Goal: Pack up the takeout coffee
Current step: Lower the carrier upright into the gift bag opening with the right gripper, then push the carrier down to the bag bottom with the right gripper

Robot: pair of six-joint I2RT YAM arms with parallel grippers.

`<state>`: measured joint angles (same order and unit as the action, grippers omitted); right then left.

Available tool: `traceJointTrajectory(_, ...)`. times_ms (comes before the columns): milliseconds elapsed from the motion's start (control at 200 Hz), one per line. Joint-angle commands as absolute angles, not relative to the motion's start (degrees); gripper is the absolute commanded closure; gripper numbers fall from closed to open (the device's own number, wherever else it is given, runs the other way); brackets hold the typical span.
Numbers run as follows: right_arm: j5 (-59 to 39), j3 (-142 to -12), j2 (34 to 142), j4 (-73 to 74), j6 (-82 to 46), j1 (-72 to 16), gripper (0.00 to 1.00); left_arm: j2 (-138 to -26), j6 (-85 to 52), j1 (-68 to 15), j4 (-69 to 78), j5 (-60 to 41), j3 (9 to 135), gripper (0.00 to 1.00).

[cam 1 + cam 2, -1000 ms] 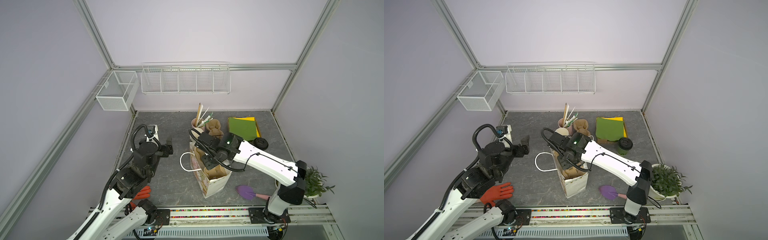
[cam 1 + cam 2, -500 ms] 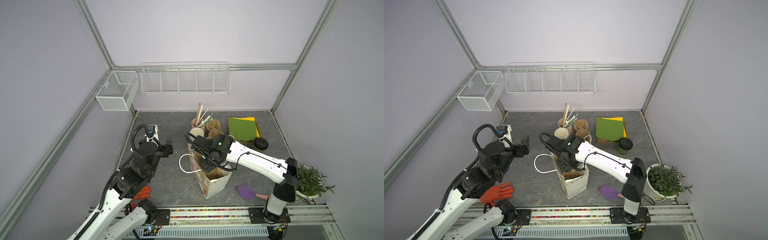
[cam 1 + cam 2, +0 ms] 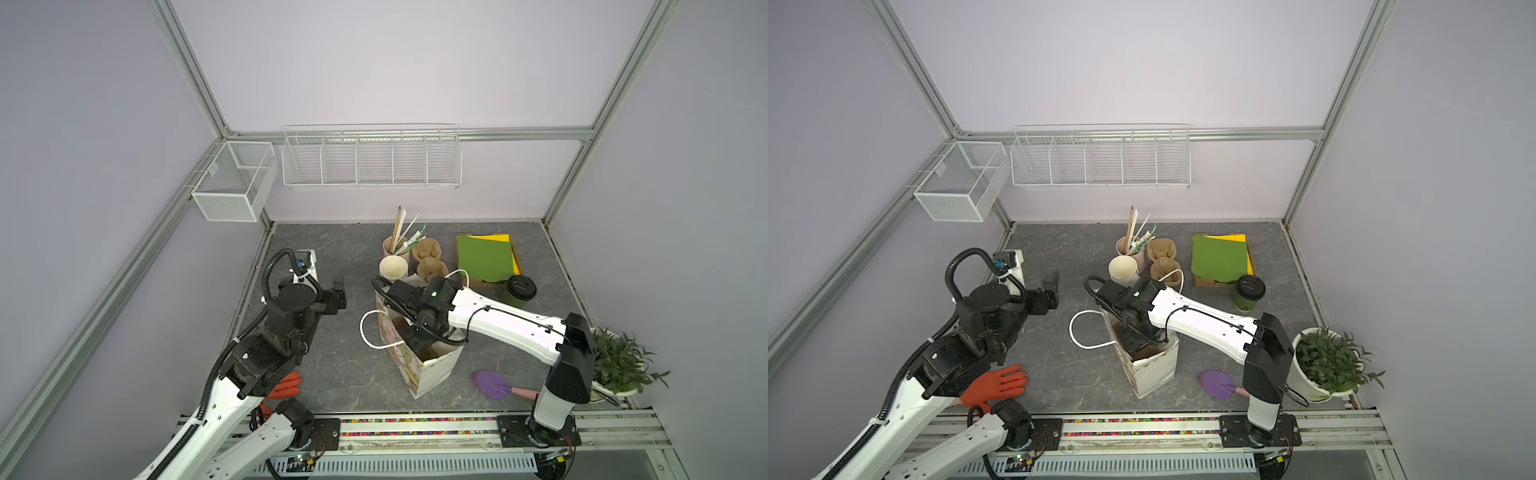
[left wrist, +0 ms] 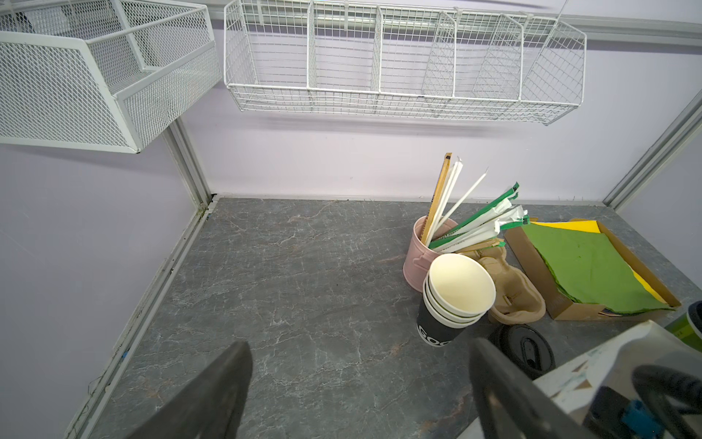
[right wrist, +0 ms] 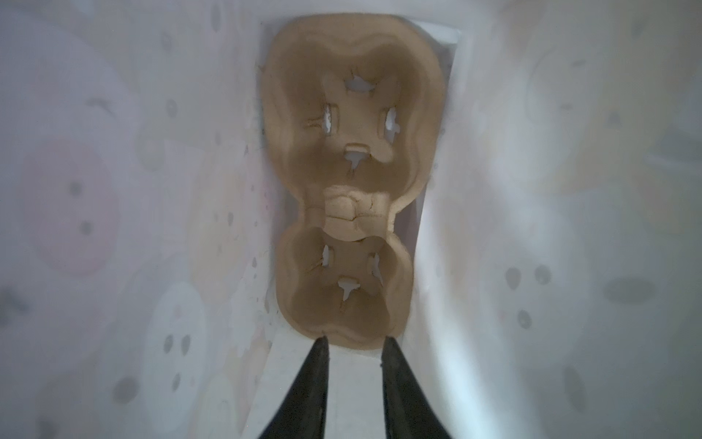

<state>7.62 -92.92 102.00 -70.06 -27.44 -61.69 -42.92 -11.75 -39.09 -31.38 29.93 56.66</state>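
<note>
- The takeout coffee isn't packed yet. It's standing upright on the desk with its lid on, just beside the box of green paper. That puts it behind the right arm, outside the paper bag.
- The right jaws are down inside the bag, slightly parted with nothing between them. The tips are some way above the cup carrier lying on the bag floor, so it looks let go to me.
- The left jaws are spread wide and empty, hovering over bare desk on the left.
- Worry 1 is getting that right arm back out. The bag is narrow and looks light, and one rope handle sits right by the wrist. A snag there could drag or tip the whole bag.
- Worry 2: the tips could nudge the carrier if they go lower and leave it crooked. Then the cup wouldn't seat in a well.
- Worry 3: it's a soft, tapered paper cup. Too hard a squeeze could pop the lid, and too light a grip could let it slide.
- Worry 4: lowering it in, the cup could clip the bag's rim and fold the wall inward.
</note>
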Motion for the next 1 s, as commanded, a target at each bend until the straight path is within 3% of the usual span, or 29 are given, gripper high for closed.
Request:
traceJointTrajectory(0, 7.0, -91.9, 101.9, -69.3, -27.8, -61.4, 0.70, -42.9, -11.3, -39.1, -30.9, 29.4, 56.2, 0.11)
traceJointTrajectory(235, 8.8, -93.3, 100.8, -70.1, -27.7, -61.4, 0.57, -42.9, -11.3, -39.1, -30.9, 29.3, 56.2, 0.11)
traceJointTrajectory(700, 10.7, -98.6, 98.9, -70.1, -26.0, -61.0, 0.07, -44.4, -11.2, -39.1, -31.0, 29.2, 56.3, 0.11)
traceJointTrajectory(845, 10.9, -100.3, 98.7, -70.3, -25.5, -60.4, 0.00, -44.4, -11.2, -39.1, -31.0, 29.2, 56.3, 0.11)
traceJointTrajectory(995, 9.1, -99.9, 98.2, -68.7, -24.8, -59.5, 0.02, -44.8, -11.2, -39.1, -31.1, 29.0, 56.3, 0.11)
